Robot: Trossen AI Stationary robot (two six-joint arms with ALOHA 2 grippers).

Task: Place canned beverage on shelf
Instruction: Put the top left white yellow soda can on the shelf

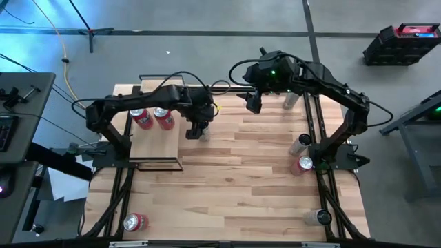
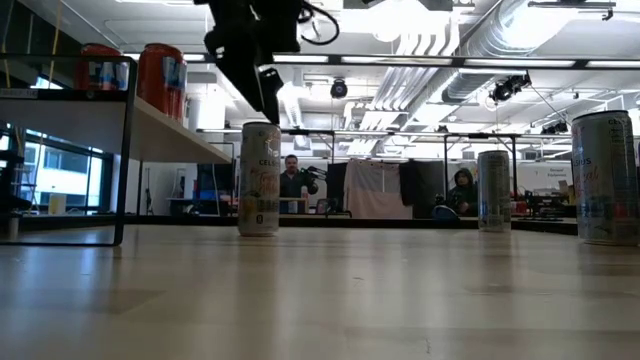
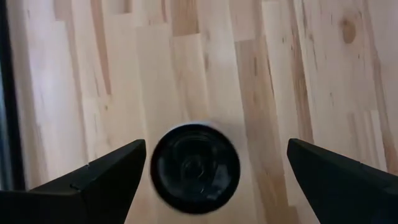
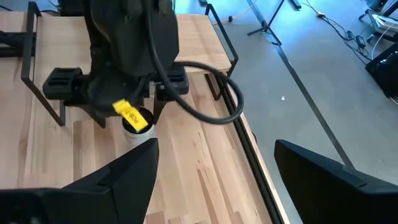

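- High view: shelf (image 1: 153, 145) at the table's left side, carrying two red cans (image 1: 153, 118) under the left arm. Left gripper (image 1: 198, 129) hangs just above a pale can (image 1: 204, 135) standing on the tabletop (image 1: 241, 179) just beside the shelf's right edge. Right gripper (image 1: 253, 102) waits near the far edge, empty. More cans off the shelf: one red can (image 1: 135, 222) near left, a red-topped can (image 1: 304, 164), and silver cans (image 1: 300, 143) along the right side.
- Low view: pale can (image 2: 259, 180) upright on the table, not lifted; left gripper (image 2: 262, 92) directly over its top. Red cans (image 2: 160, 78) on the raised shelf board (image 2: 150, 125).
- Left wrist view: fingers (image 3: 109, 171) spread wide either side of the can's dark top (image 3: 194, 168), not touching.
- Right wrist view: right fingers (image 4: 124, 177) apart, holding nothing; left arm over the can (image 4: 135, 127).
- Status, as judged: two cans shelved; this can awaits grasp, lift and placing; several more remain.
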